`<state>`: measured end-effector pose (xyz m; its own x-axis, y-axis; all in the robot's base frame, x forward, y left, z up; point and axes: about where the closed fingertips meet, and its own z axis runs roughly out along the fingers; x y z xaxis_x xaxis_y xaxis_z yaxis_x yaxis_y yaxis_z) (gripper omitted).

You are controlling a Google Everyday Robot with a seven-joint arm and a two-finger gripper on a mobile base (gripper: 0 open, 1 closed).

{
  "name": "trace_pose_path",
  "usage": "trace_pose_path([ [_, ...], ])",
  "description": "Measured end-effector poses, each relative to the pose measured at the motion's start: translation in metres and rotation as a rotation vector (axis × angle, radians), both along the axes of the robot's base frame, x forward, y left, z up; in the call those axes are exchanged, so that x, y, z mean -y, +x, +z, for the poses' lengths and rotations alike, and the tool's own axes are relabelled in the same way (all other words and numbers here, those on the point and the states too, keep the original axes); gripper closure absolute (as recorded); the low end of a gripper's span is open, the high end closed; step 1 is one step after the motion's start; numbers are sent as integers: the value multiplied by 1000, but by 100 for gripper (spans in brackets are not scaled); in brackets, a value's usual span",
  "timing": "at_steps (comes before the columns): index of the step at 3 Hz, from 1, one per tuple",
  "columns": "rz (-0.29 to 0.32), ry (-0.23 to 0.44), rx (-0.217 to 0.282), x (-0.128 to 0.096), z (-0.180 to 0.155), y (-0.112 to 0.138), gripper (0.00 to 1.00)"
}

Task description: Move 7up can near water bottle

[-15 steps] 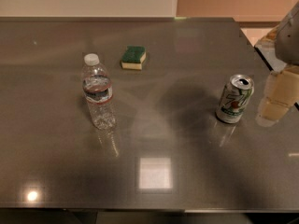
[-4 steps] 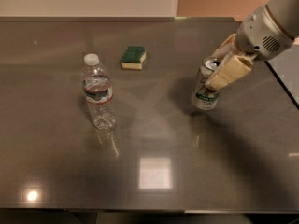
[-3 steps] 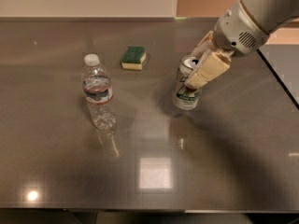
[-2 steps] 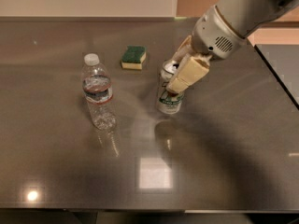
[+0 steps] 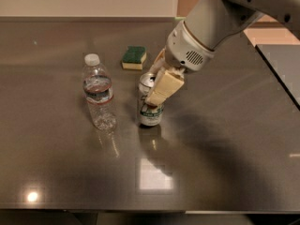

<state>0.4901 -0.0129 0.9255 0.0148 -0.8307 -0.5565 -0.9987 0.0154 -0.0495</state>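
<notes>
The 7up can [image 5: 150, 114], silver-white with green lettering, stands upright on the dark table, a short way right of the water bottle [image 5: 99, 93]. The bottle is clear ribbed plastic with a white cap and a dark label edged in red, upright at centre left. My gripper [image 5: 157, 89] reaches in from the upper right and is shut on the can's upper part; a cream finger [image 5: 164, 89] covers the can's front, the other finger is hidden behind the can.
A green and yellow sponge [image 5: 134, 57] lies behind the can and bottle. The grey table [image 5: 220, 139] has its right edge near the upper right and its front edge along the bottom. My white arm [image 5: 211, 29] spans the upper right.
My gripper has carried the can leftward across the table from the right side to just right of the water bottle. The bottle and sponge have not moved.
</notes>
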Motion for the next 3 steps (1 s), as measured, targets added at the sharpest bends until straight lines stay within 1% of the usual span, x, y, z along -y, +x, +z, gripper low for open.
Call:
trace_pose_path([
  [1,26,4,4,-17,-6,0,100],
  [2,45,2,14,-30,-8,1,82],
  [3,62,-15,33,-38,-10,0,59],
])
